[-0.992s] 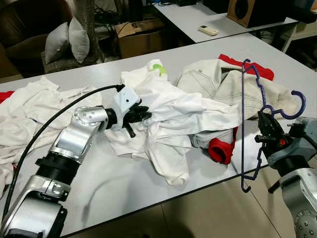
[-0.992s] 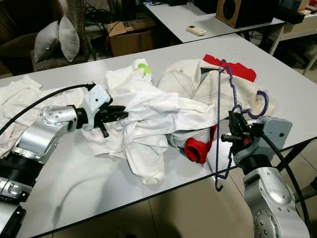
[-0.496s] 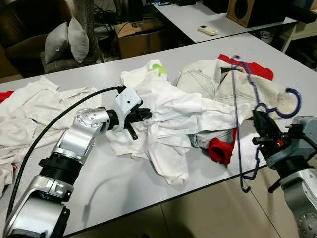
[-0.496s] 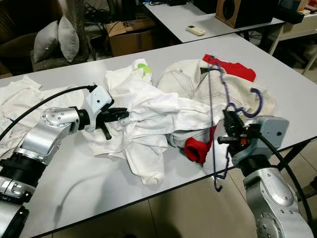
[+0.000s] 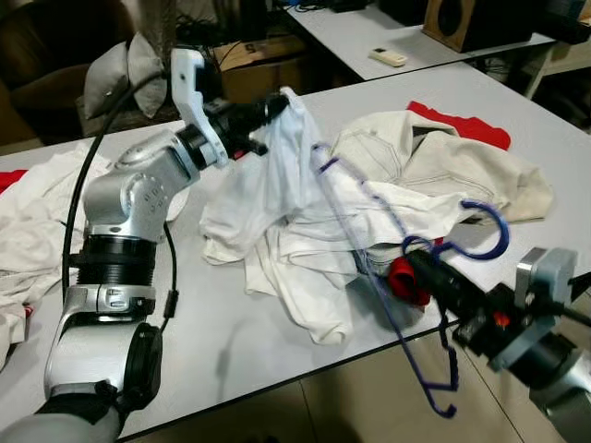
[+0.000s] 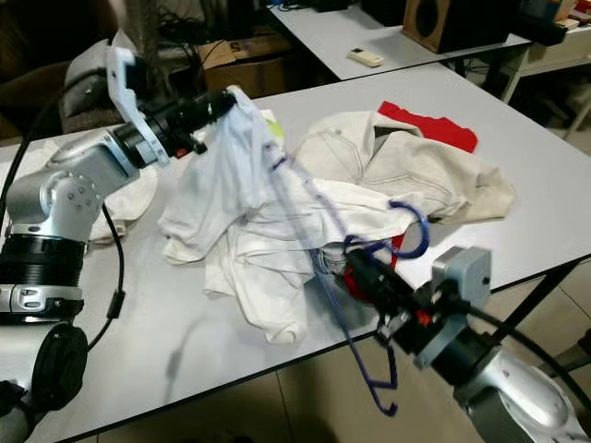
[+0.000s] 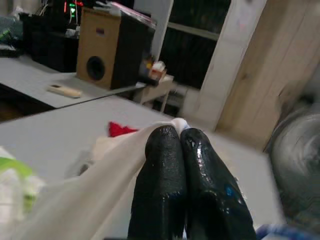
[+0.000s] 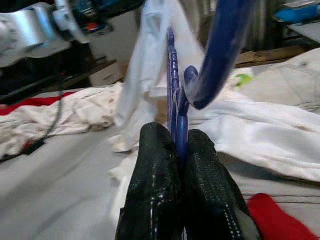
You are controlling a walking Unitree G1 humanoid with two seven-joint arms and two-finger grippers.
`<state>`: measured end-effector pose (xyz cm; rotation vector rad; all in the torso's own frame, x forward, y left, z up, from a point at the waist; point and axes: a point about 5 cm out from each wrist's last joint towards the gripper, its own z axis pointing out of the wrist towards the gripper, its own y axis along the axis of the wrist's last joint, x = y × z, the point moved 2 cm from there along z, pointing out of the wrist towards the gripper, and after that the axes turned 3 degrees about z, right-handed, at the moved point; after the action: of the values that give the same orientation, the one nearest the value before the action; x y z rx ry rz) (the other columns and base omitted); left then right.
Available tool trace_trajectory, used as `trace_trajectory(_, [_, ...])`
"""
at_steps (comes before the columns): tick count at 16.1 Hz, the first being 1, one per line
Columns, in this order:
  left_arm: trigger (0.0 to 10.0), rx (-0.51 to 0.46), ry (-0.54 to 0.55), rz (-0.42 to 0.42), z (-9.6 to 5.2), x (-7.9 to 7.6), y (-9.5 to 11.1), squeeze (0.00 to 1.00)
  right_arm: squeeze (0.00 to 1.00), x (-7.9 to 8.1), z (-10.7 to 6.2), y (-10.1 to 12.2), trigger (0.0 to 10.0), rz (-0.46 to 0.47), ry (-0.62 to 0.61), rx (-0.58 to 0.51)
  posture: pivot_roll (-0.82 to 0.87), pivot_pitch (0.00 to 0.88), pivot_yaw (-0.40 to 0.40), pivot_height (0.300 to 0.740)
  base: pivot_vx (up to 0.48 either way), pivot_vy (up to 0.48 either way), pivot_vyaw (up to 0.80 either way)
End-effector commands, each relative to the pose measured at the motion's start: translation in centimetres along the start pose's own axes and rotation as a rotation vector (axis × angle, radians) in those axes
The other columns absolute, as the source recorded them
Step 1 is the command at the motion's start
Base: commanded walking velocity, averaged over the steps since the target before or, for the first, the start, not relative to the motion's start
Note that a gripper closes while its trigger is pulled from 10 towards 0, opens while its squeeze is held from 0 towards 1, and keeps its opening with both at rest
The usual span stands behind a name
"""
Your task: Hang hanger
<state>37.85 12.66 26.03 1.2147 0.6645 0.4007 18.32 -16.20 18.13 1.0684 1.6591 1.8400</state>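
— So where is the hanger right now?

— It is blue, and the right gripper has it. The two black fingers are squeezed tight on the thin neck, just under the hook. The hook curls up above the gripper. One long arm of the hanger slants up in front of the white shirt. The other end hangs down past the front edge of the table.

— And what is the left gripper doing?

— It is up high over the table, pinching the top of that white shirt. Its fingers are pressed together with the cloth caught between them, so the shirt hangs down like a little tent.

— What else is on the table?

— Lots of clothes. A cream jacket lies behind the hanger, with a red cloth peeking out at its far side. A small red cuff sits right next to the right gripper. More white cloth is piled at the left end.

— Anything behind the table?

— Yes, a second table with a remote control and a brown speaker, and a grey cushion on a chair.
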Motion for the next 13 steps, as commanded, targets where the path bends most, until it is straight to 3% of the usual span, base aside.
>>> trace_trajectory(1, [0.0, -0.045, 0.011, -0.044, -0.3, 0.3, 1.1, 0.0, 0.0, 1.1, 0.0, 0.2, 10.0, 0.014, 0.063, 0.0, -0.08, 0.0, 0.098, 0.74, 0.0, 0.0, 0.0])
trace_trajectory(3, [0.0, -0.067, 0.0, -0.153, -0.5, 0.2, 1.5, 0.0, 0.0, 1.4, -0.3, 0.1, 10.0, 0.033, 0.093, 0.014, -0.08, 0.0, 0.098, 0.74, 0.0, 0.0, 0.0])
trace_trajectory(9, [0.0, -0.05, 0.048, -0.212, -0.9, 0.7, 1.3, 0.0, 0.0, 1.8, -1.0, -0.2, 10.0, 0.066, 0.136, 0.057, -0.08, 0.0, 0.095, 0.74, 0.0, 0.0, 0.0])
trace_trajectory(10, [0.0, -0.046, 0.045, -0.215, -0.9, 0.7, 1.3, 0.0, 0.0, 1.4, -0.9, -0.2, 10.0, 0.05, 0.109, 0.058, -0.08, 0.0, 0.095, 0.74, 0.0, 0.0, 0.0])
trace_trajectory(11, [0.0, -0.032, 0.02, -0.224, -0.9, 0.3, 1.1, 0.0, 0.0, -0.6, -0.6, 0.0, 10.0, 0.004, -0.028, 0.037, -0.08, 0.0, 0.095, 0.74, 0.0, 0.0, 0.0])
trace_trajectory(13, [0.0, -0.021, -0.001, -0.234, -0.9, 0.0, 1.0, 0.0, 0.0, -2.6, -0.7, 0.6, 10.0, -0.028, -0.149, 0.004, -0.08, 0.0, 0.096, 0.74, 0.0, 0.0, 0.0])
